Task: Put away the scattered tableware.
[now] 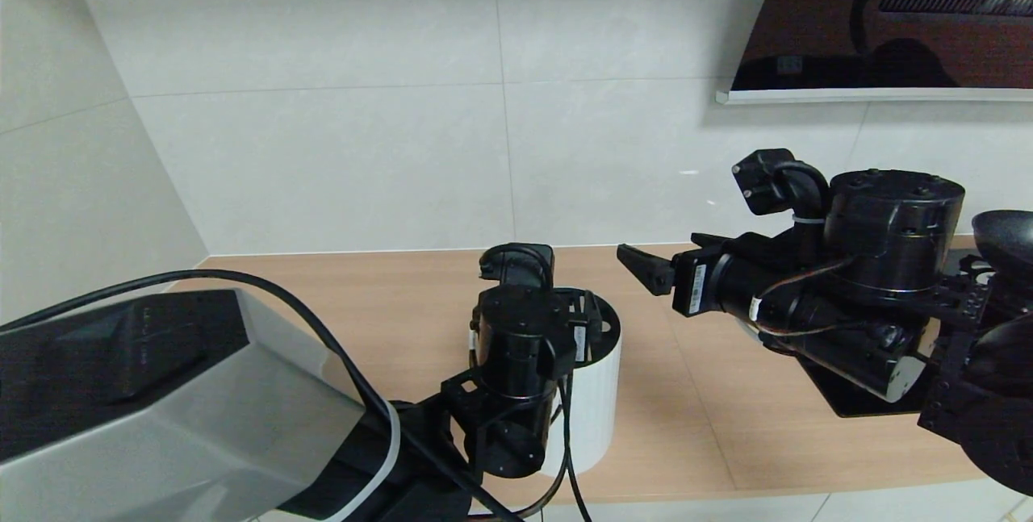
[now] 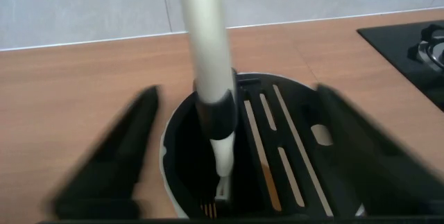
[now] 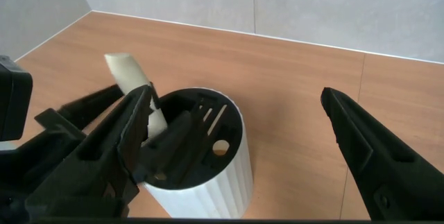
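Left wrist view: left gripper (image 2: 236, 93) released, flanking the rim of the holder (image 2: 298, 154) (right gripper (image 3: 236, 96) spread too).

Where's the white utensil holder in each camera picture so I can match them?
Head view: holder low in the middle, behind the left arm.
Left wrist view: holder between the fingers of the left gripper, cream handle inside.
Right wrist view: holder on the counter, same handle inside.
Shared landmark: counter meeting the tiled wall.
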